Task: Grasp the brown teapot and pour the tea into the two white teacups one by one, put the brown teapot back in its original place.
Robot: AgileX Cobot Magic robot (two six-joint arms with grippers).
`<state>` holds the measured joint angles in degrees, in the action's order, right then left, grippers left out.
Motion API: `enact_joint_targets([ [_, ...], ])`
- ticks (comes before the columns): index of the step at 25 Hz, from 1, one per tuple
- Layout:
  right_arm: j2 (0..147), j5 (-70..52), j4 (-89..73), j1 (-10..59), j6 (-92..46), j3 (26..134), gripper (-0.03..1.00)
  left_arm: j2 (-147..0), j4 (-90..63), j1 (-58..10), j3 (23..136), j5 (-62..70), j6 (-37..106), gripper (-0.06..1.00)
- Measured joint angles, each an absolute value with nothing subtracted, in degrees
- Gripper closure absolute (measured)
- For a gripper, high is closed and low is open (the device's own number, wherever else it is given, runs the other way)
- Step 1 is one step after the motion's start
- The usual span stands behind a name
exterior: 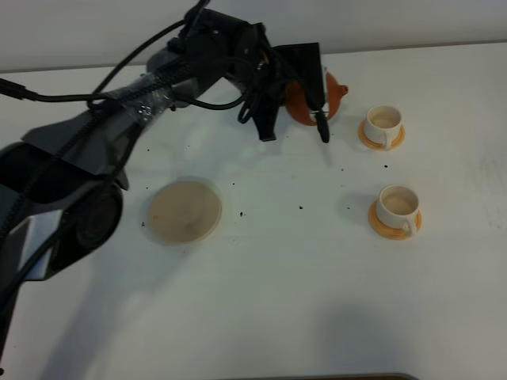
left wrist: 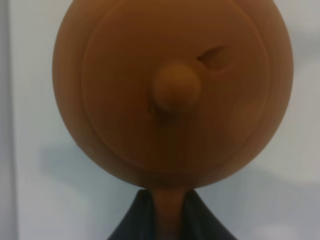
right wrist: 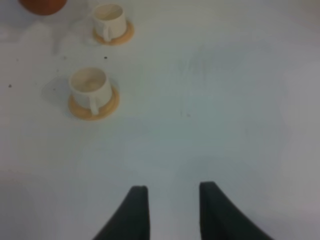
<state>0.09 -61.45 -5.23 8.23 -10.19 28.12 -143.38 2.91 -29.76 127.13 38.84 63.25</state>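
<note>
Your left fingers (left wrist: 131,222) are clamped on the stubby handle of the brown teapot (left wrist: 172,90), so the pot sits just past their tips. Near its spout stands one white teacup (exterior: 384,120) on its orange saucer. The second teacup (exterior: 398,204) is farther off. The beige coaster (exterior: 184,210) lies on the bench (exterior: 277,301), well apart from those fingers. Your right fingers (right wrist: 136,215) stand apart, gripping nothing, with both cups well ahead of them.
</note>
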Motion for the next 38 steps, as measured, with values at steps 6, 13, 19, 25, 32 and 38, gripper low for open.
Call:
enact_joint_targets([
  [6,0.1,-61.4,-5.2,8.2,-10.2,28.1,0.73,-148.5,4.4,-30.7,132.8,38.7,66.4,0.83],
  [13,0.1,-61.4,-5.2,8.2,-10.2,28.1,0.73,-149.3,8.4,-31.7,132.8,34.8,67.1,0.83],
  [19,0.1,-61.4,-5.2,8.2,-10.2,28.1,0.73,-149.3,9.0,-32.3,132.8,31.5,68.6,0.83],
  [25,0.1,-61.4,-5.2,8.2,-10.2,28.1,0.73,-149.3,10.5,-33.5,132.8,28.7,70.3,0.83],
  [32,0.1,-61.4,-5.2,8.2,-10.2,28.1,0.73,-149.3,15.7,-34.3,132.8,26.2,70.6,0.83],
  [38,0.1,-61.4,-5.2,8.2,-10.2,28.1,0.73,-149.6,18.9,-34.6,132.8,24.7,70.7,0.83],
])
